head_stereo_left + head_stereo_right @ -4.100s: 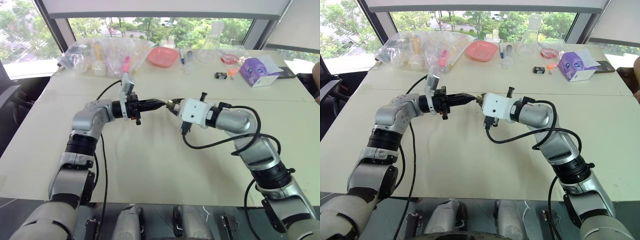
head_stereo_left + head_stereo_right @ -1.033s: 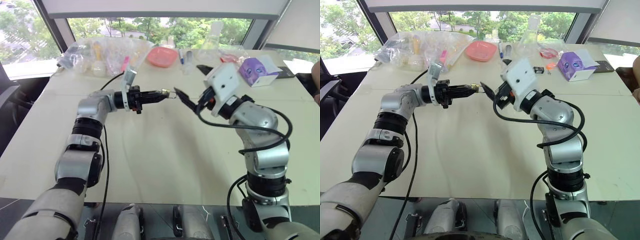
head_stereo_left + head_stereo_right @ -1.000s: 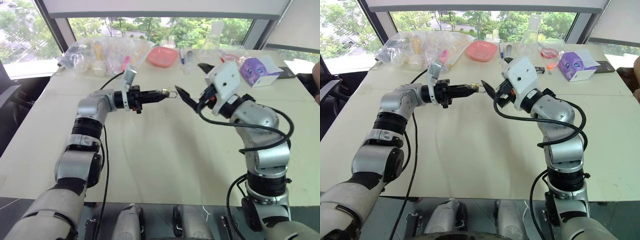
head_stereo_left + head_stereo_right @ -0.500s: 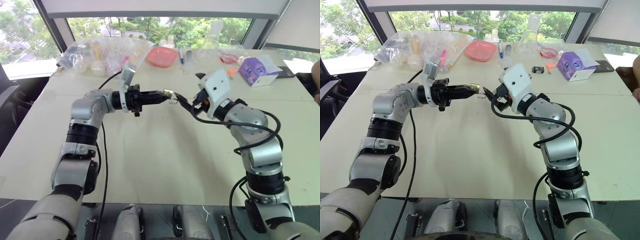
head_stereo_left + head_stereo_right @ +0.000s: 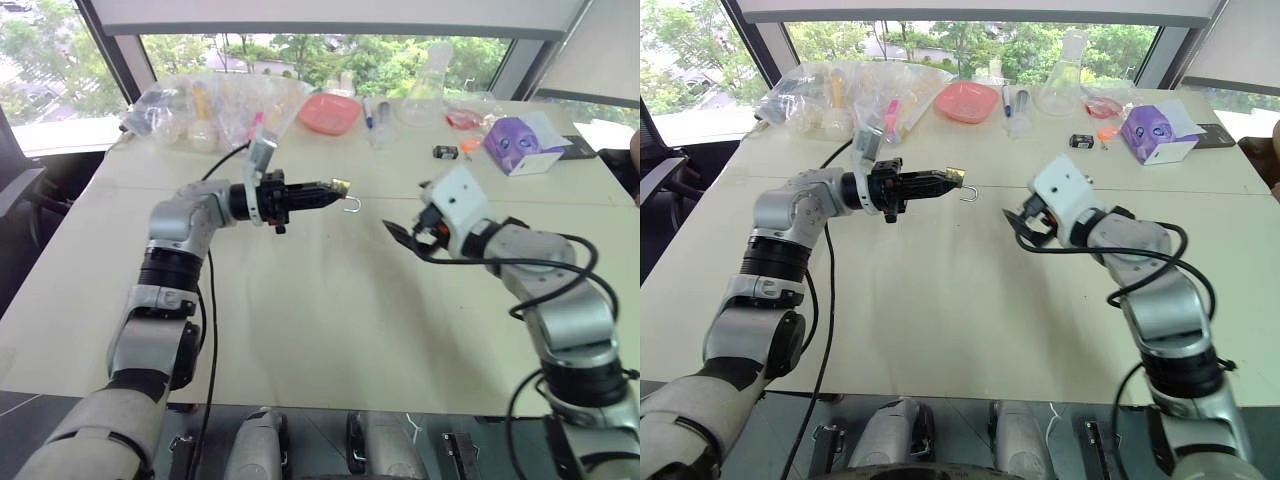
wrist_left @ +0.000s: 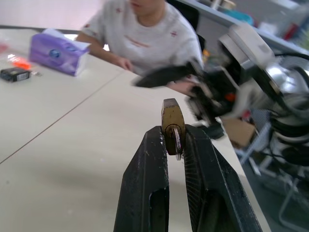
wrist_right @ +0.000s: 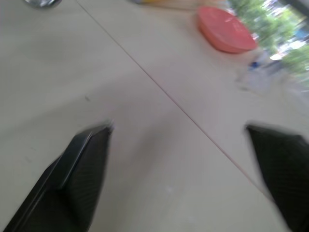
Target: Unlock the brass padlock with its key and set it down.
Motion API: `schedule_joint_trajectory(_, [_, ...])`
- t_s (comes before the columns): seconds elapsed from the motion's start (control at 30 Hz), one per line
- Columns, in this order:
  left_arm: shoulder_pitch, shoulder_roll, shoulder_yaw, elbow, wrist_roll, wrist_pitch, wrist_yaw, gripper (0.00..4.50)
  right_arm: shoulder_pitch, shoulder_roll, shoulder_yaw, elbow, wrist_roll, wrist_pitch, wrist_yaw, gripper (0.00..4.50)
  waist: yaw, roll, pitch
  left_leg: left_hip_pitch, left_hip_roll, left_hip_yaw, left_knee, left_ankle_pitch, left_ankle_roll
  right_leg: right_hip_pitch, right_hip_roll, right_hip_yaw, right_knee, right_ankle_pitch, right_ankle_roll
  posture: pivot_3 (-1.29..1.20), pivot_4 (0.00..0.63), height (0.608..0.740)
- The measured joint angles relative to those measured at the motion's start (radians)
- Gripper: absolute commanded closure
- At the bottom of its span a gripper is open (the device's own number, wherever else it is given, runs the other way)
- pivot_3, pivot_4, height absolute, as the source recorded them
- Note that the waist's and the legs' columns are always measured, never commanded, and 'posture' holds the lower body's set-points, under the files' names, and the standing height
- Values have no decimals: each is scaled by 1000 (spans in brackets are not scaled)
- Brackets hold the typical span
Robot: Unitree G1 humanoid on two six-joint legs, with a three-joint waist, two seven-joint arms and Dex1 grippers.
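The brass padlock point(image 5: 339, 186) is pinched at the tips of my left gripper point(image 5: 330, 190), which is shut on it and points level over the middle of the table. Its thin silvery shackle point(image 5: 352, 205) hangs down as an open hook. In the left wrist view the padlock point(image 6: 172, 121) stands up between the two black fingers point(image 6: 147, 183). My right gripper point(image 5: 395, 232) hovers open and empty, a hand's width to the right of the padlock and lower, its fingers point(image 7: 77, 179) spread wide over bare tabletop. I cannot make out the key.
Along the far edge lie clear plastic bags point(image 5: 215, 100), a pink dish point(image 5: 326, 112), a glass flask point(image 5: 425, 95), a purple tissue box point(image 5: 518, 143) and a small black block point(image 5: 444, 152). A person point(image 6: 149, 29) sits at the table's right end.
My right gripper has pulled away from the padlock, to the right, opening wide. The left gripper keeps its hold in nearly the same place.
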Motion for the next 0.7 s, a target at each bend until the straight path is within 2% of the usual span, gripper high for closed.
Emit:
schedule_joint_trajectory(0.13, [-11, -103, -41, 149, 59, -4, 96, 4500, 58, -69, -4, -124, 64, 125, 45, 36, -1, 0, 0, 1, 0, -1, 0, -2, 3, 0, 0, 0, 1, 0, 0, 0, 150, 733])
schedule_joint_trajectory(0.27, [-40, -185, -67, 329, 108, -8, 150, 4500, 47, -71, -9, -157, 83, 224, 12, 36, 0, 0, 0, 1, 0, -1, 0, -2, 4, 0, 0, 0, 1, 0, 0, 0, 150, 733])
schedule_joint_trajectory(0.4, [-93, -231, -42, 469, 119, -8, 194, 4500, 29, -65, -9, -157, 84, 267, -31, 36, 2, 0, 0, 0, 0, -1, 0, -3, 5, -1, 0, 0, 0, 0, 0, 0, 150, 733])
schedule_joint_trajectory(0.47, [-120, -242, -15, 514, 118, -7, 207, 3526, 27, -56, -8, -157, 84, 279, -50, 0, 2, 0, 0, 0, 0, -1, 0, -3, 5, -1, 0, 0, 0, 0, 0, 0, 150, 733])
schedule_joint_trajectory(0.5, [-128, -244, -4, 529, 118, -7, 206, 3243, 26, -53, -6, -157, 84, 283, -59, 0, 2, 0, 0, 0, 0, -2, 0, -3, 5, -1, 0, 0, 0, 0, 0, 0, 150, 733])
schedule_joint_trajectory(0.57, [-137, -243, 6, 550, 121, -7, 200, 2109, 25, -46, -2, -157, 85, 290, -71, 0, 3, 0, 0, 0, 0, -1, 0, -3, 5, -1, 0, 0, 0, 0, 0, 0, 150, 733])
schedule_joint_trajectory(0.7, [-139, -235, 5, 567, 147, -14, 189, 125, 25, -40, 1, -157, 87, 292, -91, 0, 3, 0, 0, 0, 0, -1, 0, -3, 5, -1, 0, 0, 0, 0, 0, 0, 150, 733])
